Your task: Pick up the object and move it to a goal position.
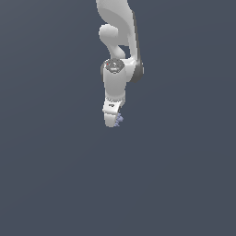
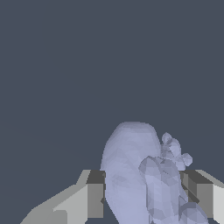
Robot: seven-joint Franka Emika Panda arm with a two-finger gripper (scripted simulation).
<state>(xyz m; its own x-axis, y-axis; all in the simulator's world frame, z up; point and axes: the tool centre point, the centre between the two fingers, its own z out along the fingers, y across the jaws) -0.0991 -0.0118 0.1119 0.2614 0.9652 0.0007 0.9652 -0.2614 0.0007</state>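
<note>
I judge the step in hand to be the carry: the gripper (image 1: 112,120) has the object (image 1: 119,120) between its fingers, and what is left is to bring it to the goal, which I cannot find marked in either view. To do that well I would keep the squeeze constant and travel smoothly, without any sudden wrist turn, because the lump is knobbly and irregular and I doubt the flat pads bear on much of it; a jolt could let it pivot or slip out. I would also hold the wrist attitude steady until over the target, and only then lower and release. In the wrist view the pale blue-lavender lump (image 2: 140,175) fills the gap between the two finger pads (image 2: 95,199), its smooth rounded bulk against the one pad and its bumpy, spiky side close to the other, so the jaws are part-closed around it and clamped, as far as I can tell from here. It pokes out well beyond the fingertips, so the hold sits on its nearer part rather than its middle. In the exterior view only a small spiky sliver peeps out beside the fingertips on the exterior view's right, the rest hidden behind the white hand. I cannot tell from the plain grey backdrop whether it hangs clear of the surface below.
</note>
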